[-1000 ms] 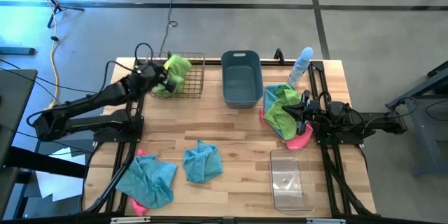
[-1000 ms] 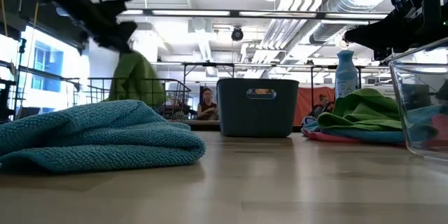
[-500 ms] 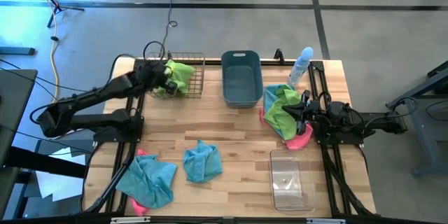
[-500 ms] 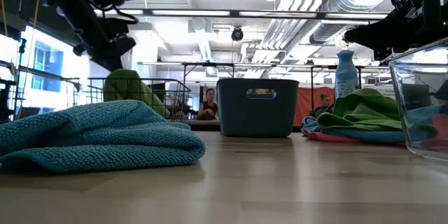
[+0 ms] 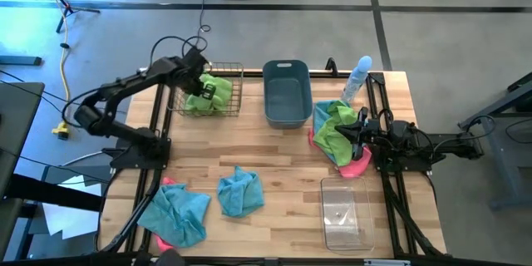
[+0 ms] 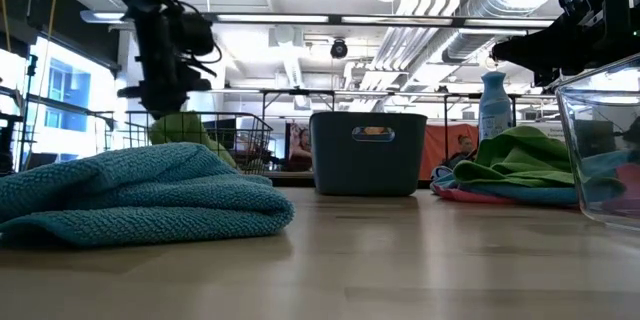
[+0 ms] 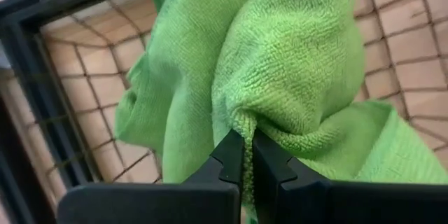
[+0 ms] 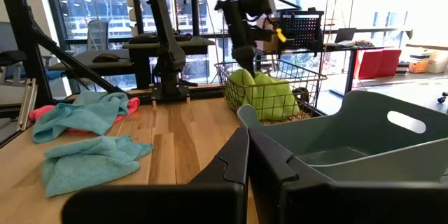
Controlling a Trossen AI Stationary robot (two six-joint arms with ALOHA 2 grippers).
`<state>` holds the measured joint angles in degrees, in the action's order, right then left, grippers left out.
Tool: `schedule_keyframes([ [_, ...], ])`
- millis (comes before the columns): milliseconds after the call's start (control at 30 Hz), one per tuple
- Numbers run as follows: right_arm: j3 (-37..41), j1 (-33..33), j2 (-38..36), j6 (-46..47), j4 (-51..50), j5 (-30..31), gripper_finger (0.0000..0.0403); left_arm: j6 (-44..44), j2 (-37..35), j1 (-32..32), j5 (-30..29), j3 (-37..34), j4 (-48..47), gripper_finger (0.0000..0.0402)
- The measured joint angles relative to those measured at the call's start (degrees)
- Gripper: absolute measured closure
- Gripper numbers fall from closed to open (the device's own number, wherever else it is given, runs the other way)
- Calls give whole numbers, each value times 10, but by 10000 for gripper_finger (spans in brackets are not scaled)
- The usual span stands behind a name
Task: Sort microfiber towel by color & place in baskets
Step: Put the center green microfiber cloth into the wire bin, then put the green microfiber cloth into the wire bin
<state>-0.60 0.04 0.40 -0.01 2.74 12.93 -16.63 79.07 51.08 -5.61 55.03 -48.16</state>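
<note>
The left claw point(image 5: 202, 88) has swung down into the wire mesh basket point(image 5: 232, 91), clenched on the lime green towel point(image 7: 294, 63) — now inside. Placing is nearly done; next, letting go. The right claw point(image 5: 356, 130) waits clenched, empty, over the right-hand towel pile point(image 5: 332, 129).

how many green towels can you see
2. One green towel sits in the wire basket, pinched by the left pincer. The other green towel tops the pile by the blue tub. More may be buried in the piles.
</note>
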Motion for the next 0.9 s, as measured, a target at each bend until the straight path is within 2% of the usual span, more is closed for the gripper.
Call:
schedule_keyframes([
  [100,0,0,0,0,0,0,402,-7,22,3,1,18,-4,394],
  [233,0,0,0,0,0,0,402,-17,30,5,6,42,-20,360],
  [633,0,0,0,0,0,0,402,22,30,5,11,159,-92,193],
  [800,0,0,0,0,0,0,402,22,30,5,51,214,-98,147],
  [900,0,0,0,0,0,0,402,16,14,-7,101,221,-99,135],
])
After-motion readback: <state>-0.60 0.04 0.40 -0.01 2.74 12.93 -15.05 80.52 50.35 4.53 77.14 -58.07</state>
